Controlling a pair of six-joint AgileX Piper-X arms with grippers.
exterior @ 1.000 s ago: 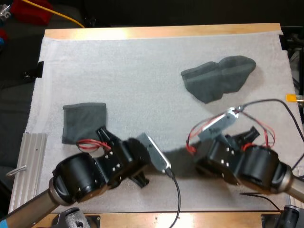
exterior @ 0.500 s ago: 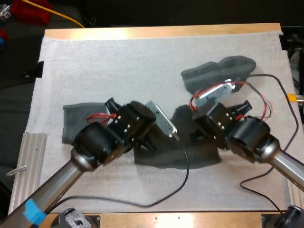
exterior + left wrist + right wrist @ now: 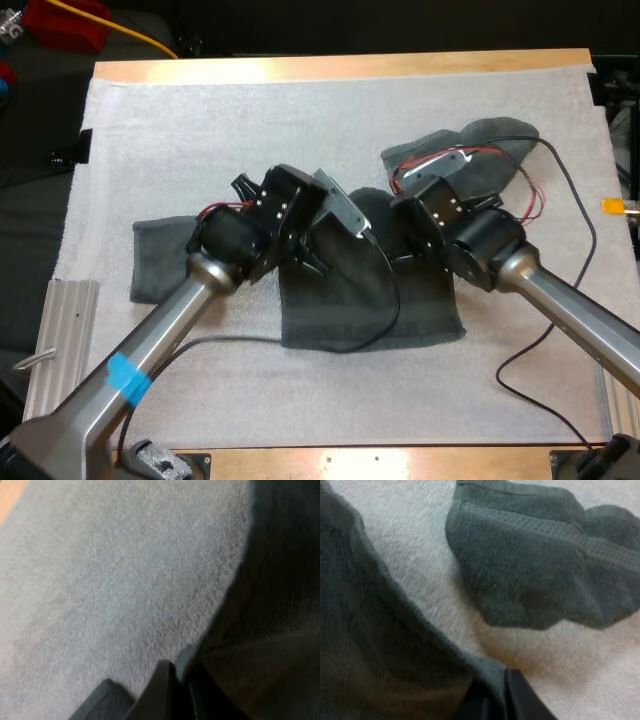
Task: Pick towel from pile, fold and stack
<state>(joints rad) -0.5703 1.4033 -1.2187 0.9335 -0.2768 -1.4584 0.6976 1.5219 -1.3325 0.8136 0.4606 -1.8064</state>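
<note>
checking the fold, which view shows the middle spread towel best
High view: the spread towel shows partly hidden, its far edge held up off the mat. The left wrist view catches its edge at the left end effector, the right wrist view its edge at the right end effector.

High view | towel [image 3: 370, 305] is shown spread at mid-mat [image 3: 200, 130], its far edge held up in the air by left gripper [image 3: 312, 264] and right gripper [image 3: 399, 254] | folded towel [image 3: 160, 262] is seen at left, partly covered by the left arm | crumpled towel [image 3: 487, 160] is seen beyond the right arm
</note>
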